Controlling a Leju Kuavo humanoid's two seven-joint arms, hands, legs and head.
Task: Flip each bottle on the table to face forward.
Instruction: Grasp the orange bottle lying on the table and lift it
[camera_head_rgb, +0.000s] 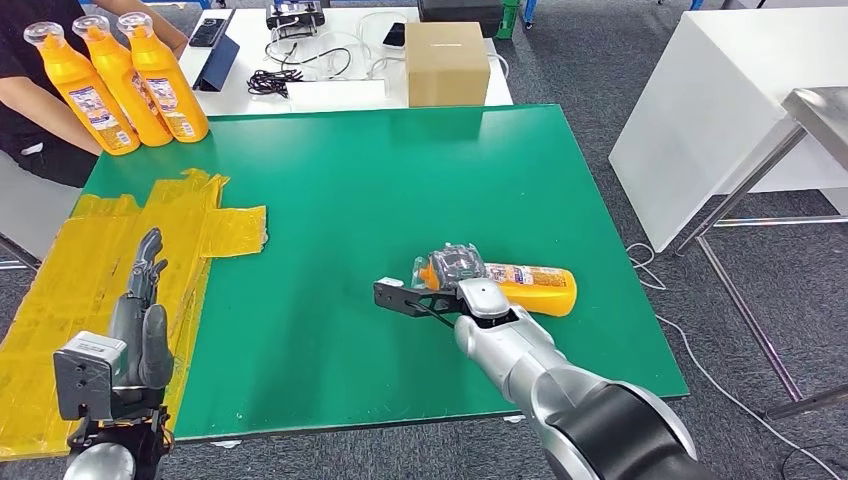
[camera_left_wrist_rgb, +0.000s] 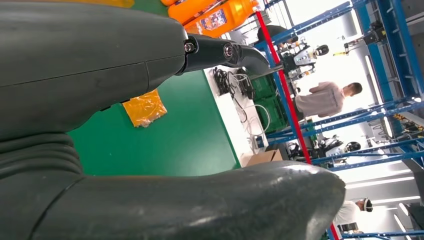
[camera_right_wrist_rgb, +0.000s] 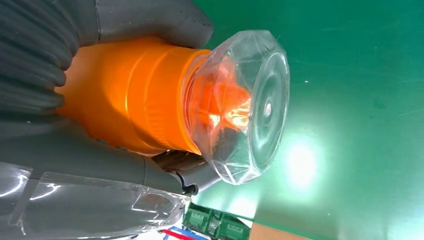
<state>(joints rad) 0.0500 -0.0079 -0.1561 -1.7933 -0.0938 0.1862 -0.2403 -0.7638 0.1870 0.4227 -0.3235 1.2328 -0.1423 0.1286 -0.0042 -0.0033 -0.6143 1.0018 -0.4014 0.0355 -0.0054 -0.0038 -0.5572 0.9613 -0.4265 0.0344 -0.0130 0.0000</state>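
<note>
An orange bottle (camera_head_rgb: 532, 286) with a printed label lies on its side on the green table (camera_head_rgb: 400, 180), toward the front right. My right hand (camera_head_rgb: 458, 272) grips it near the neck. In the right wrist view the orange shoulder (camera_right_wrist_rgb: 140, 107) sits between the grey thumb and the fingers (camera_right_wrist_rgb: 150, 22), with the clear faceted cap (camera_right_wrist_rgb: 247, 110) sticking out past them. My left hand (camera_head_rgb: 146, 300) hovers over the yellow sheet at the front left, fingers stretched out and holding nothing. Three more orange bottles (camera_head_rgb: 122, 80) stand upright at the back left corner.
A person (camera_head_rgb: 35, 95) stands behind the three upright bottles with arms around them. A crinkled yellow sheet (camera_head_rgb: 90, 250) covers the table's left side. Behind the green table, a white table holds a cardboard box (camera_head_rgb: 447, 62) and cables. People stand far off (camera_left_wrist_rgb: 327, 97).
</note>
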